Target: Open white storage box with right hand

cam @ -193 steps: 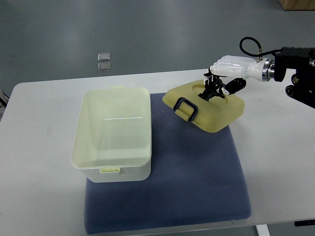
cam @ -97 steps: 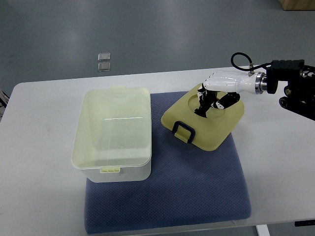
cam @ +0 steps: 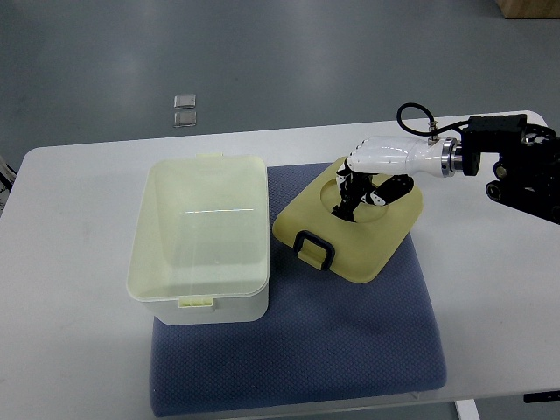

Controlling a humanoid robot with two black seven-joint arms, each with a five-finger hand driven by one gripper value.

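Note:
The white storage box [cam: 199,241] stands without its lid on the left part of a blue mat [cam: 350,350], its pale yellow rim and latches showing. Its pale yellow lid [cam: 367,245], with a black handle [cam: 313,248] at the near-left edge, lies to the right of the box, low over or on the mat. My right hand [cam: 360,185] reaches in from the right, and its fingers [cam: 346,173] curl into the recess on top of the lid, gripping it. The left arm is out of sight.
The mat lies on a white table [cam: 70,262] whose far edge runs behind the box. Two small clear squares [cam: 185,111] sit on the grey floor beyond it. A cardboard corner [cam: 529,7] shows at the top right.
My right hand has carried the lid leftward and downward, closer to the box. The lid, tilted a second ago, now lies flatter over the mat.

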